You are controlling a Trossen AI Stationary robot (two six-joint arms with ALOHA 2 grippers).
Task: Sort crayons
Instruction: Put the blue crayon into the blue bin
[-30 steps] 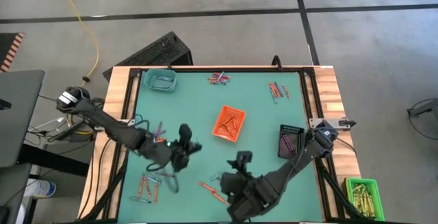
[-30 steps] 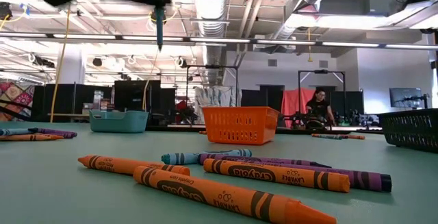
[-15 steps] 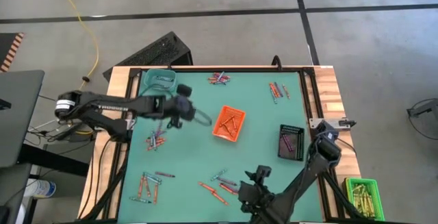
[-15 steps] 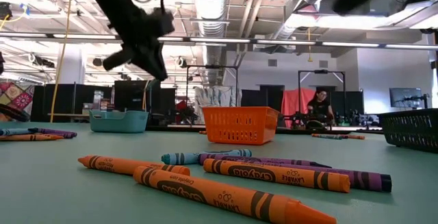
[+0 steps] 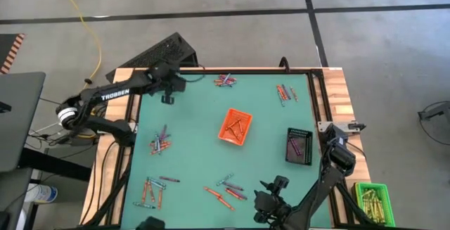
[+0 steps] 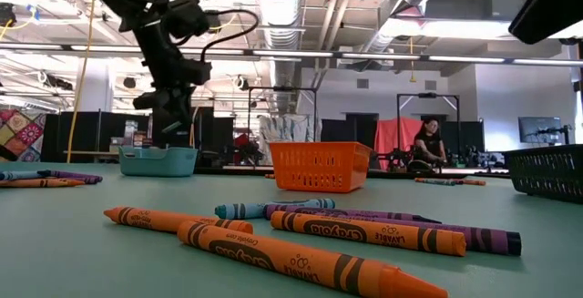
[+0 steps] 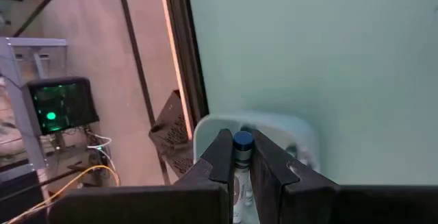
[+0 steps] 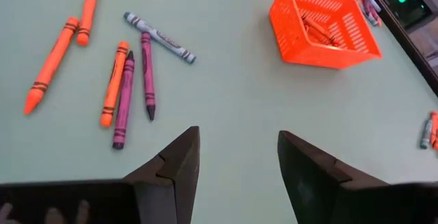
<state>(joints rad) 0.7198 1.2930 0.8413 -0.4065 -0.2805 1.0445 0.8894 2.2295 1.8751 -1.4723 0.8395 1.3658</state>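
My left gripper (image 5: 167, 96) hangs over the teal tray (image 5: 163, 81) at the table's far left corner, shut on a blue crayon (image 7: 242, 140). In the low view it points down above that tray (image 6: 158, 159). My right gripper (image 5: 266, 200) stands open near the table's front edge, with nothing between its fingers (image 8: 179, 157). Just beyond it, loose orange, purple and blue crayons (image 8: 123, 80) lie flat on the green mat. More crayons lie in clusters (image 5: 160, 142) (image 5: 150, 191) (image 5: 225, 81) (image 5: 285, 93). My left gripper pinches the blue crayon between its two fingers. The crayon lies along the fingers, and its round blue end (image 7: 242, 139) shows at the fingertips. The fingers slant downward over the teal tray's rim (image 7: 205, 125). The crayon is lifted clear of the table.
An orange tray (image 5: 235, 126) with orange crayons stands mid-table, also seen in the right wrist view (image 8: 321, 25). A black tray (image 5: 299, 145) sits at the right. A green bin of yellow sticks (image 5: 371, 198) stands off the table's right side. A person sits far behind the table (image 6: 424, 143).
My left gripper has swung from the table's near middle to the far left corner, over the teal tray, turning as it went and carrying the blue crayon. My right gripper has drawn back toward the near edge and sunk lower, staying open.
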